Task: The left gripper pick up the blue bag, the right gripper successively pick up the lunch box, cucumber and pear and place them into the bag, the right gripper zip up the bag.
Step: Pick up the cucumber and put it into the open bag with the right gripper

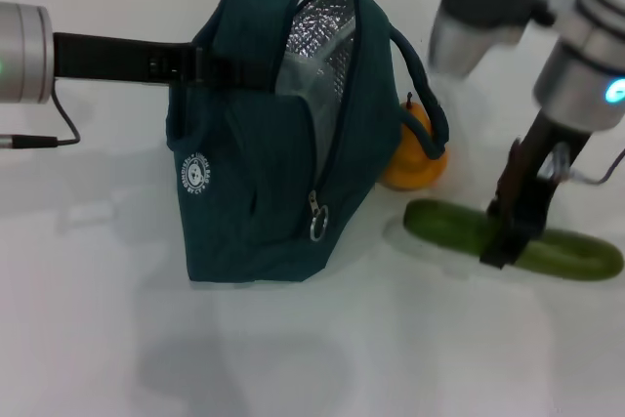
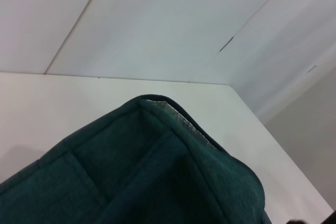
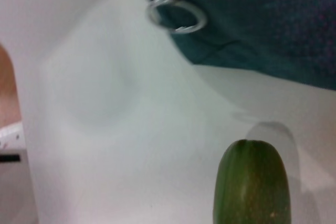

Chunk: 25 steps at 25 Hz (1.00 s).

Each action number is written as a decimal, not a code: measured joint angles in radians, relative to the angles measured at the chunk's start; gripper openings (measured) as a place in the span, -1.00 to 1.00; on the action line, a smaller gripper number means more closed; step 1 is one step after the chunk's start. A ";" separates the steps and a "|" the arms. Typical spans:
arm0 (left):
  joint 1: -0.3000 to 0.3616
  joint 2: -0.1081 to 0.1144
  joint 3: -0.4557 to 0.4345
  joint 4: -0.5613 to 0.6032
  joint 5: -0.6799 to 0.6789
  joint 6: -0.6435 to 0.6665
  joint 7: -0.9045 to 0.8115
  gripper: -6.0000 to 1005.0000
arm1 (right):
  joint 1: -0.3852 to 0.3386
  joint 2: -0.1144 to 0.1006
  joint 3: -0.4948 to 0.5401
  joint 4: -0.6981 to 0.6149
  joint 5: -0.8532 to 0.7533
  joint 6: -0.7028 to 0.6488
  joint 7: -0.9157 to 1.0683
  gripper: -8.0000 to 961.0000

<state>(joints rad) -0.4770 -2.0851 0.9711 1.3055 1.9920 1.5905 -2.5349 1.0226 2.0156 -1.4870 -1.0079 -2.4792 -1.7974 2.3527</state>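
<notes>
Two claws busy, left claw (image 1: 210, 67) gripping blue bag (image 1: 254, 202), right claw (image 1: 508, 236) clamping cucumber (image 1: 449, 225), pear (image 1: 415, 158) wedged behind bag.

Pretty plain setup: a glossy white table (image 1: 244, 358) fills nearly the whole head view, with soft shadows on it. White paneled wall (image 2: 173, 24) behind, thin seams running across it, meeting the table edge mid-frame.

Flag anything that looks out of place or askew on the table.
Nothing stands out. The blue bag stands open, held by the left gripper; the right gripper is down on the cucumber; the pear sits beside the bag.
</notes>
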 joint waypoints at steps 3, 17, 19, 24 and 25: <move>-0.001 0.000 0.000 0.000 0.000 0.000 0.000 -0.90 | -0.001 -0.005 0.125 -0.035 -0.047 -0.057 -0.001 0.22; -0.003 0.000 0.000 0.000 0.001 0.000 0.012 -0.90 | -0.005 -0.094 0.579 -0.181 -0.006 -0.063 -0.013 0.22; -0.003 0.000 0.000 0.000 0.001 0.000 0.013 -0.90 | -0.008 -0.093 0.591 -0.206 0.079 -0.032 -0.016 0.22; -0.001 -0.001 0.001 0.000 0.000 0.000 0.018 -0.90 | -0.043 -0.059 0.588 -0.248 0.279 0.069 -0.077 0.22; -0.001 -0.001 0.001 0.000 0.000 0.000 0.018 -0.90 | -0.054 -0.046 0.588 -0.250 0.317 0.091 -0.099 0.22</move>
<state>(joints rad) -0.4778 -2.0860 0.9719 1.3054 1.9915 1.5907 -2.5166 0.9690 1.9693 -0.8992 -1.2575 -2.1625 -1.7063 2.2538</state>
